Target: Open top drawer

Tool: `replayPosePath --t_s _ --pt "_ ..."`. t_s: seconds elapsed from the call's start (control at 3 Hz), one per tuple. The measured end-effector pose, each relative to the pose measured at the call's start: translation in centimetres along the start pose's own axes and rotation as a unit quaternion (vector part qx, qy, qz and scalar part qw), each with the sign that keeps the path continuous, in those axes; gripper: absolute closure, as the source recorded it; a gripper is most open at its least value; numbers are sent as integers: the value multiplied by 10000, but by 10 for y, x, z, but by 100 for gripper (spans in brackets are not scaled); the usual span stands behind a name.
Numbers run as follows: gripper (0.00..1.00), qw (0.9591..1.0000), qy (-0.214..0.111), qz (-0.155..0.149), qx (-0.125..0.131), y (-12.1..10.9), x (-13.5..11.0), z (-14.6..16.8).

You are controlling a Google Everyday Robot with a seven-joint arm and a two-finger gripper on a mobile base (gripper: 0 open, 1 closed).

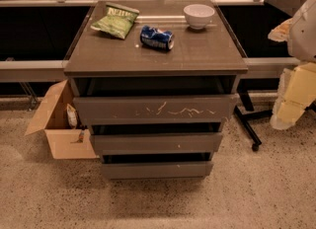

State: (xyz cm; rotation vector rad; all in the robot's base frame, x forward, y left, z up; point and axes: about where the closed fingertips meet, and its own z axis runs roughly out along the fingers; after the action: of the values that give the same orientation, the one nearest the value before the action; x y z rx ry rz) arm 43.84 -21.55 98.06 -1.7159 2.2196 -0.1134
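Here, gripper (295, 95) right of cabinet top (202, 50), speckled floor (256, 198).

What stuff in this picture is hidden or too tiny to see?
All in the camera view:
1. Inside of the top drawer: hidden behind its own front and under the top of the cabinet.
2. Cardboard box: the cabinet covers its right side.
3. Gripper, at the right beside the cabinet: cut off by the right edge.
4. Blue can: its writing is too small to read.
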Motion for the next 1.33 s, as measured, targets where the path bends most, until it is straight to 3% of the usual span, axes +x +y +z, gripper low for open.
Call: replayPosePath --t_s 0.33,0.67,1.0,1.33 --pt "0 10000 -2 -2 0 0 0 0" --pt "0 9993 -231 -304 -22 3 -4 18" --pt "0 9939 -733 -748 -338 9 -13 66" --pt "0 9877 -1056 -927 -691 12 -21 106"
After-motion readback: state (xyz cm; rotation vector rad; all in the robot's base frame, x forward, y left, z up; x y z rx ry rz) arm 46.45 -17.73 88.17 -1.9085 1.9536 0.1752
